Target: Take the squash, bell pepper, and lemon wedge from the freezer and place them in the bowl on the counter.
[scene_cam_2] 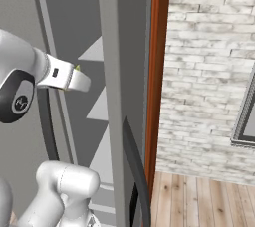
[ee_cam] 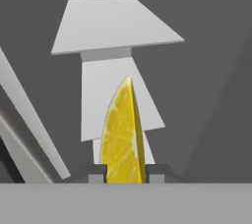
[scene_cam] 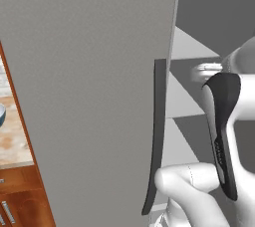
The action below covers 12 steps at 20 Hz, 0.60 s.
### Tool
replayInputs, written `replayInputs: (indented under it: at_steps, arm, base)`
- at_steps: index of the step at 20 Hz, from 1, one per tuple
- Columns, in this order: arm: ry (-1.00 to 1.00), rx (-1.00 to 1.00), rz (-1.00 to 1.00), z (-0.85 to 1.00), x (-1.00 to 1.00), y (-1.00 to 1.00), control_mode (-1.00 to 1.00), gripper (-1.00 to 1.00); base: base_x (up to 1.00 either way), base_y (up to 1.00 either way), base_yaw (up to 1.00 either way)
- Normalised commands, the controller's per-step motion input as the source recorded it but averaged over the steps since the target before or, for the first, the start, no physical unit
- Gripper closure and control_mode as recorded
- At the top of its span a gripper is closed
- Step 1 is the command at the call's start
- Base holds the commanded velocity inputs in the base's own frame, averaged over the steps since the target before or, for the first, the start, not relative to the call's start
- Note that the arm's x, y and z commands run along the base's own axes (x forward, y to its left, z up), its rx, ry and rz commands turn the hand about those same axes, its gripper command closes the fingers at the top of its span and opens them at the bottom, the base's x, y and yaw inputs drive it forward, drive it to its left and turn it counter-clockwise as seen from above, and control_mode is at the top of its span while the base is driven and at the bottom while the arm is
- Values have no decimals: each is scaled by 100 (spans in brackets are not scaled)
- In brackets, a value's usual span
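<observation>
The freezer (scene_cam: 89, 96) door stands open and swung wide, a broad grey slab that walls off the way left toward the counter (scene_cam: 12, 141) and the bowl (scene_cam: 1, 114). Its dark handle (scene_cam: 157, 136) juts from the door edge, close beside the arm. Inside, pale shelves (ee_cam: 115, 24) stack one above another with open gaps between them. The gripper (ee_cam: 126, 173) sits in that opening, its fingertips closed on the lemon wedge (ee_cam: 123, 134); the walls seem close either side.
</observation>
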Motion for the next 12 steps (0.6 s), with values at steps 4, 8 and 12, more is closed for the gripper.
replayInputs:
  at_steps: [4, 8, 12]
  arm:
    - [5, 2, 8, 0, -35, 0, -100, 100]
    - [4, 0, 6, 0, -37, 2, -100, 100]
    - [2, 0, 0, 0, -35, 11, -100, 100]
  base:
    - [0, 0, 0]
    - [0, 0, 0]
    - [0, 0, 0]
